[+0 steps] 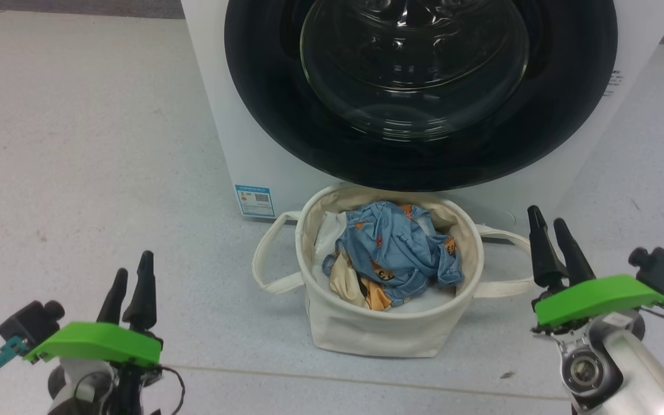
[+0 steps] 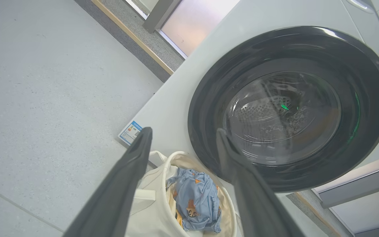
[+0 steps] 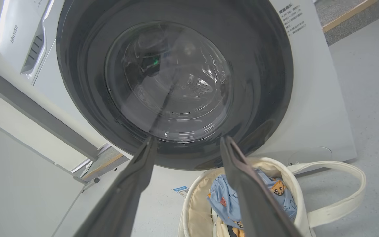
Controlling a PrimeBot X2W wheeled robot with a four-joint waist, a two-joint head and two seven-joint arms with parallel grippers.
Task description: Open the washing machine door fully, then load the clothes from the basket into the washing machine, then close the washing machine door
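left tool (image 1: 134, 264) parted, empty | right tool (image 1: 546, 216) parted, empty | basket (image 1: 366, 328) between them

The left gripper (image 1: 133, 268) and right gripper (image 1: 546, 218) hover low, jaws parted.

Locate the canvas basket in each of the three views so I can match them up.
Head view: the basket stands lower centre, on the floor just before the washing machine door.
Left wrist view: the basket is at the bottom edge, centre.
Right wrist view: the basket is at the bottom, right of centre.
Shared landmark: the blue label low on the machine's front, beside the basket.
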